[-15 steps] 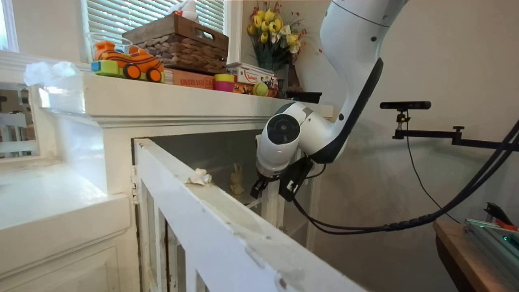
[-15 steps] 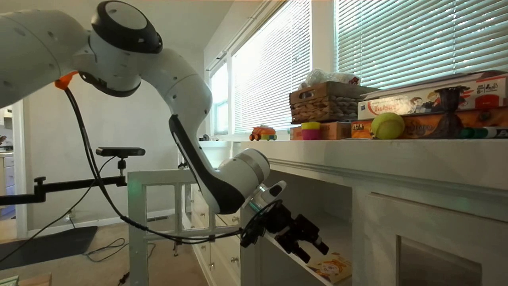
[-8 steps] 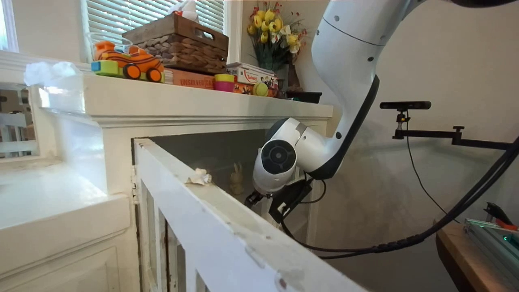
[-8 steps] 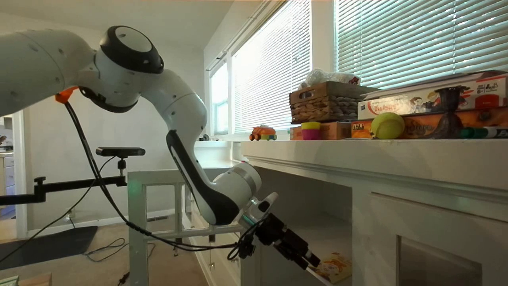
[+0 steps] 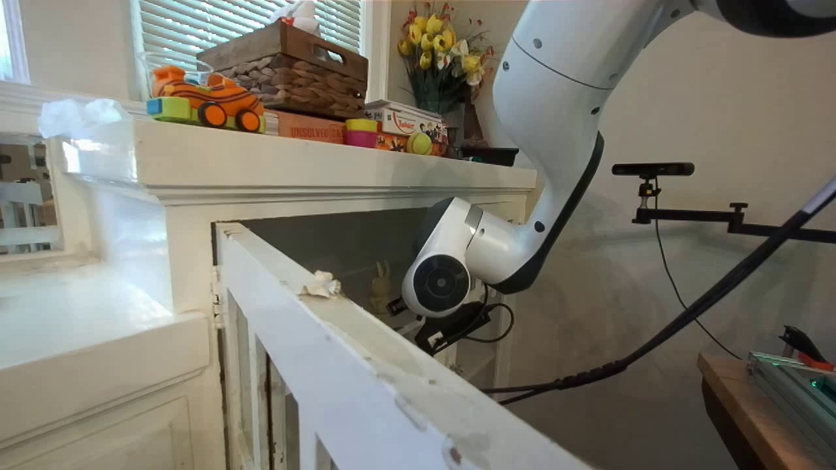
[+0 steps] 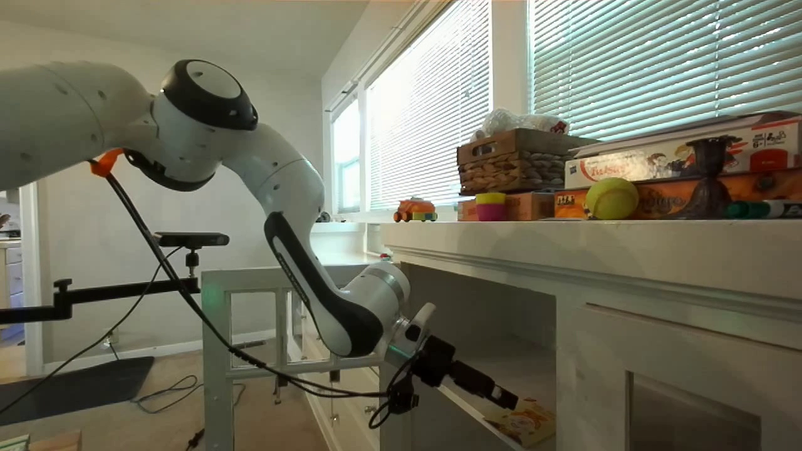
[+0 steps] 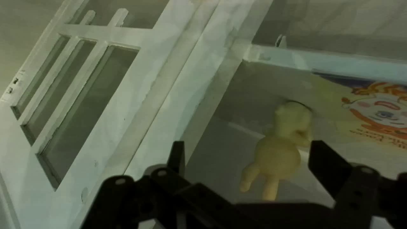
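My gripper is open and holds nothing; its fingers stand wide apart in the wrist view. A small cream rabbit figurine shows between the fingertips, beyond them, nearer the right finger; no contact shows. The rabbit also shows in an exterior view, inside the cabinet, just beyond a dark part of the gripper. In an exterior view the gripper points down into the cabinet opening, above a yellow booklet. The booklet, with a clown face, lies right of the rabbit in the wrist view.
An open white cabinet door stands beside the arm. The cabinet top is above the opening and bears a wicker basket, a toy car, a tennis ball and game boxes. A camera stands on a black bar.
The arm has lowered but the gripper has stayed near the rabbit in the cabinet. The gripper has turned, so its fingers now overlap in an exterior view. The cable has shifted.
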Motion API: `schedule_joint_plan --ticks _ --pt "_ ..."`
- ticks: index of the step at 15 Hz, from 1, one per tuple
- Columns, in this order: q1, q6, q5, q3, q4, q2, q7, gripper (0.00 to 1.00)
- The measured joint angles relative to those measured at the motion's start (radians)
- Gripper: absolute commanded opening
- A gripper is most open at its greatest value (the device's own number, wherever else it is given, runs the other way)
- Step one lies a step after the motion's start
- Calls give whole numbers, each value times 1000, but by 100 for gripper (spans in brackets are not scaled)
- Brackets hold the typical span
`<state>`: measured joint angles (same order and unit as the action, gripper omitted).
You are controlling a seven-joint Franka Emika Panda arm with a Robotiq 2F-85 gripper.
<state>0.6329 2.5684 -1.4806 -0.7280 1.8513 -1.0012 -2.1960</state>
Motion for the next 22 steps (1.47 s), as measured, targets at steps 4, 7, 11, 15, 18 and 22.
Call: schedule_joint_plan --ticks 4,7,11,15,18,22 --pt "-174 -238 -192 206 -75 7 -77 100" --pt "-320 -357 -279 361 -106 23 -72 100" --pt "-344 -370 -292 393 -106 43 -67 100" --pt "-360 -390 -305 416 -106 46 -66 100" --pt "-450 -466 -357 519 -119 47 -66 100" --pt "-534 -517 -419 593 -142 46 -68 100"
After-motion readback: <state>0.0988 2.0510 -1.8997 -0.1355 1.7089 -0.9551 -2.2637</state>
